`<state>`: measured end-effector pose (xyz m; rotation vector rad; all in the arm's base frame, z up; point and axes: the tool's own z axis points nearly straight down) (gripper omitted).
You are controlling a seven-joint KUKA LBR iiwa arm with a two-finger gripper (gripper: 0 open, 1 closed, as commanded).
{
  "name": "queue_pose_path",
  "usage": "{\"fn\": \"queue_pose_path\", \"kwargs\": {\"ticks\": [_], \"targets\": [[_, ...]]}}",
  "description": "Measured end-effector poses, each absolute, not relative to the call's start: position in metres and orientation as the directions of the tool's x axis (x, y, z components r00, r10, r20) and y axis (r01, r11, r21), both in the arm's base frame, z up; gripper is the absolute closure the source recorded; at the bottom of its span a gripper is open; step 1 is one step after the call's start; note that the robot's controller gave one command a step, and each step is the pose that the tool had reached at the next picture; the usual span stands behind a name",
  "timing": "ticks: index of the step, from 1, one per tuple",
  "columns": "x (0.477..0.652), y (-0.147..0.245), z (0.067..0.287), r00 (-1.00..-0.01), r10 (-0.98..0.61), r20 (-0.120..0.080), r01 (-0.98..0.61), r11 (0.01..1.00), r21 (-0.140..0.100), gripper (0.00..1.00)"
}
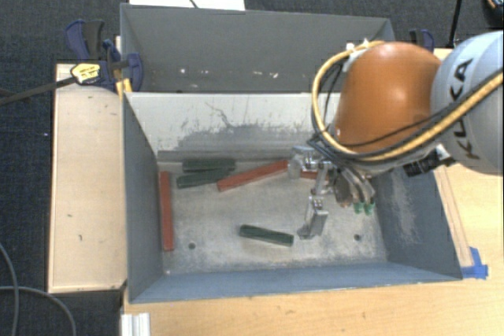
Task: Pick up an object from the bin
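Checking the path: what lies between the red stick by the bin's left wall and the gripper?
In the camera view, a dark green stick lies flat between the red stick and the gripper; otherwise the stretch is bare.

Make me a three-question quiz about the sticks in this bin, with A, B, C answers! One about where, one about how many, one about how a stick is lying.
1. Where does the red stick that lies apart from the others sit?
A. along the left wall of the bin
B. in the front right corner
C. outside on the carpet

2. How many dark green sticks are there?
A. one
B. three
C. six

3. The green stick nearest the gripper is:
A. lying flat on the floor
B. standing on end
C. hanging over the rim

Answers:
1 A, it runs beside the left wall.
2 B, two lie by the back wall and one nearer the front.
3 A, it rests flat just left of the gripper.
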<state>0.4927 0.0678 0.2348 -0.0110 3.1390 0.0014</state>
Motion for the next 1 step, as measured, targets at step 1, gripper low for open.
{"fn": "queue_pose_path", "kwargs": {"ticks": [1], "targets": [[0.5092, 0.0623, 0.0750, -0.783, -0.622, 0.002, -0.622, 0.783, 0.002, 0.00]]}}
